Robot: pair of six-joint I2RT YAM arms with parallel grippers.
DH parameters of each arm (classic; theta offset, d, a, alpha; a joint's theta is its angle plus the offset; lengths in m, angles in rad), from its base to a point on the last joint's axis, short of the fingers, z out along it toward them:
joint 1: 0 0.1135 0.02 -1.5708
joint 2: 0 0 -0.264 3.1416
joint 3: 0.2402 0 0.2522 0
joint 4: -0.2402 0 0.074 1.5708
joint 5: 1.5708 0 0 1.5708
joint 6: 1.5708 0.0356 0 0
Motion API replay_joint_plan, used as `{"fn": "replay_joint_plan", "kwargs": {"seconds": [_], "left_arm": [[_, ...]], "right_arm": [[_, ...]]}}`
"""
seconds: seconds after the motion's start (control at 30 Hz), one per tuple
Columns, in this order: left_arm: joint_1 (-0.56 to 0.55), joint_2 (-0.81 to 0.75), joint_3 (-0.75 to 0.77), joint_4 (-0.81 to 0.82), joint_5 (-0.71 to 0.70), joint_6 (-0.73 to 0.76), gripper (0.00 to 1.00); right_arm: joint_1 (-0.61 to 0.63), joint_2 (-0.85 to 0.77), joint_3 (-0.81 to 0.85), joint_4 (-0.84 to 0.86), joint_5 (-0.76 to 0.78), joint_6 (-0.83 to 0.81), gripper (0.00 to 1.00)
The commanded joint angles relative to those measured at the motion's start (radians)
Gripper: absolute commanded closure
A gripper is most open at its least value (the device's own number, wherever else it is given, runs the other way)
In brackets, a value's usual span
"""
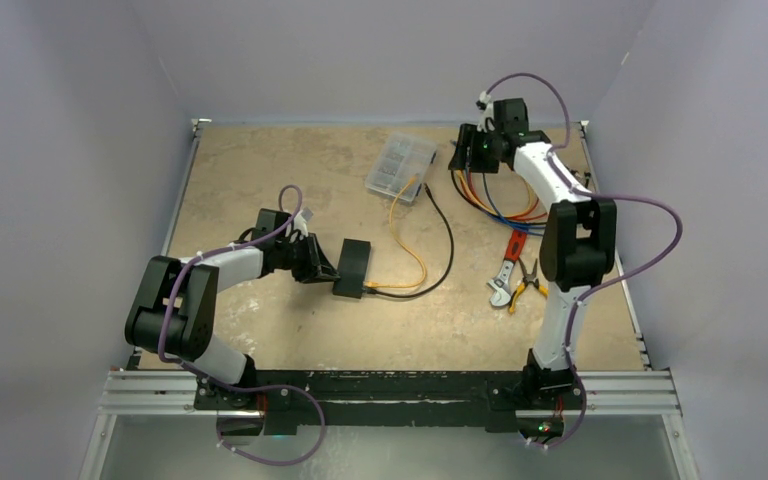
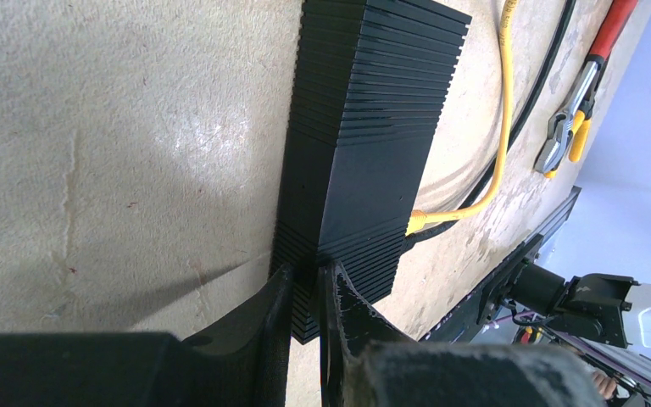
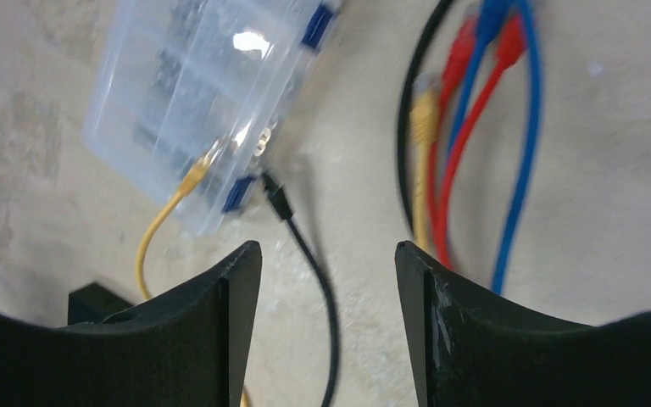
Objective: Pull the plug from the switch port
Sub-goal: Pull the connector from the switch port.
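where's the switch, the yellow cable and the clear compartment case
switch (image 2: pixel 364 170), left wrist view, its broad smooth face
yellow cable (image 2: pixel 428 219), left wrist view, the end at the switch
clear compartment case (image 3: pixel 195 93), right wrist view, middle of its lid

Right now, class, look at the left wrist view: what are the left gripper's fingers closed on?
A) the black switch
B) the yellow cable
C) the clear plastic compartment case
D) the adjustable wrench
A: in the left wrist view the left gripper has both fingers pinched on the near edge of the switch, with nothing else between them.
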Motion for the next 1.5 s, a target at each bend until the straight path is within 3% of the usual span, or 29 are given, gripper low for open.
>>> {"fn": "replay_joint_plan", "kwargs": {"seconds": [0.0, 0.6, 1.1, 1.47], "left_arm": [[0.0, 0.053, -0.052, -0.067, -0.225, 0.073, 0.91], [0.0, 0.046, -0.059, -0.057, -0.215, 0.066, 0.9], [0.0, 0.057, -0.059, -0.053, -0.213, 0.068, 0.91], [0.0, 0.055, -0.059, -0.054, -0.21, 0.067, 0.91]], "right_arm": [[0.046, -0.1, -0.105, 0.033, -0.046, -0.028, 0.37], [0.178, -0.292, -0.549, 0.195, -0.251, 0.015, 0.38], [0.369, -0.246, -0.697, 0.44, -0.445, 0.168, 0.42], [0.44, -0.203, -0.736, 0.442, -0.46, 0.184, 0.45]]}}
